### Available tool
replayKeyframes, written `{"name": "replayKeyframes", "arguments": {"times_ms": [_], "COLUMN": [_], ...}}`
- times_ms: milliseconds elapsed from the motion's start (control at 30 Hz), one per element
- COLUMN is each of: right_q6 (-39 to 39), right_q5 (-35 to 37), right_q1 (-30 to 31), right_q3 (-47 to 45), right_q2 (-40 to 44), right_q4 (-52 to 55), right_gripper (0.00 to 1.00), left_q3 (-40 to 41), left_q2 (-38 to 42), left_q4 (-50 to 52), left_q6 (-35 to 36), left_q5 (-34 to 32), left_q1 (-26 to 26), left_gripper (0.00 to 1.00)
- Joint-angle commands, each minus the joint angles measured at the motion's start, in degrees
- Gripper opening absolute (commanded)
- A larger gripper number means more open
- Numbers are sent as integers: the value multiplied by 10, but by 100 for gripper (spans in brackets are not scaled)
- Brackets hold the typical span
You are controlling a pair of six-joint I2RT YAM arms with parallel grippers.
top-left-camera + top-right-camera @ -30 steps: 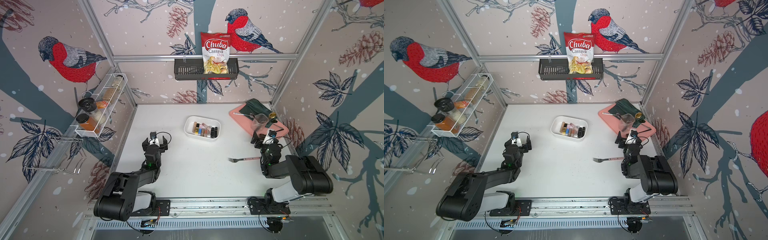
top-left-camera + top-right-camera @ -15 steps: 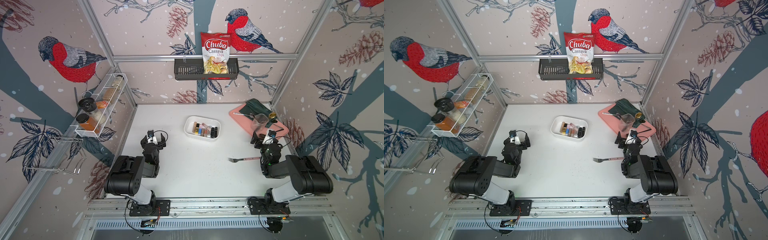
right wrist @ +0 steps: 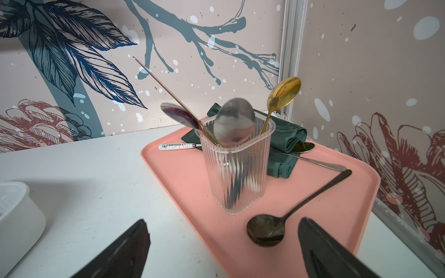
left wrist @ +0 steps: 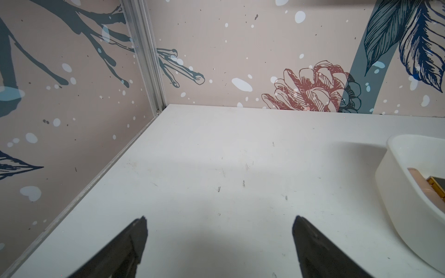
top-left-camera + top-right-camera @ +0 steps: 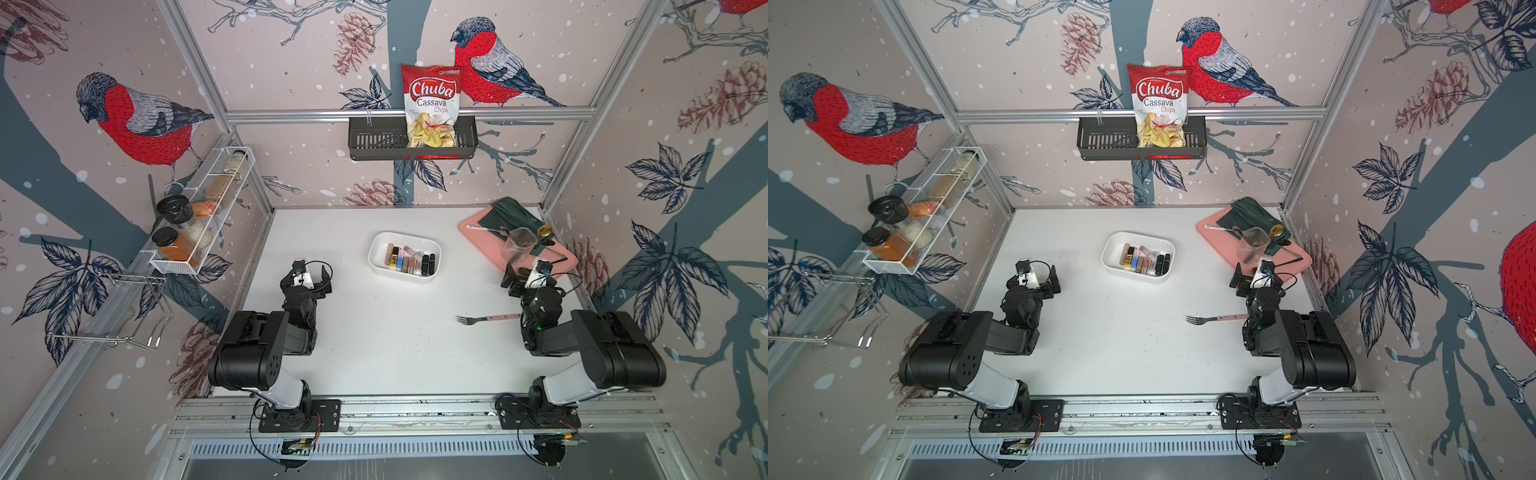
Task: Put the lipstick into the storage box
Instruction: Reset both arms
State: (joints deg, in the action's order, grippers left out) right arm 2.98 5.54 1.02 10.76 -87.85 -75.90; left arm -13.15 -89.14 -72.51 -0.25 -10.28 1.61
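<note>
Storage box [image 5: 377, 254]: a white tub with rounded corners, set on the white table [image 5: 395, 349] at far centre and seen in both top views [image 5: 1110, 254]. Lipstick tubes [image 5: 410, 263]: laid side by side inside the box and packed toward its right end (tan, gold, blue, pink and black cases can be made out). Left gripper [image 5: 308, 277]: held low over bare table, near and left of the box and apart from it; in the left wrist view [image 4: 220, 217] its jaws are spread wide with nothing between them. Right gripper [image 5: 532, 275]: placed at the near edge of the pink tray [image 5: 477, 236]; its jaws are likewise spread wide and nothing is gripped [image 3: 224, 219]. Fork [image 5: 486, 319]: laid flat on the table, just left of the right arm.
</note>
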Motion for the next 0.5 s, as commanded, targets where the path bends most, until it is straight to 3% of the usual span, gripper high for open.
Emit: {"name": "replayKeyframes", "arguments": {"times_ms": [0, 467], "right_q6": [0, 5], "right_q5": [-1, -13], "right_q1": [0, -7], "right_q3": [1, 3], "right_q2": [0, 0], "right_q4": [-10, -6], "right_gripper": [100, 100], "left_q3": [1, 1], "left_q2": [1, 1], "left_q4": [-26, -26], "left_q6": [-5, -5], "left_q5": [6, 6], "left_q1": [0, -1], "left_gripper": [97, 97]}}
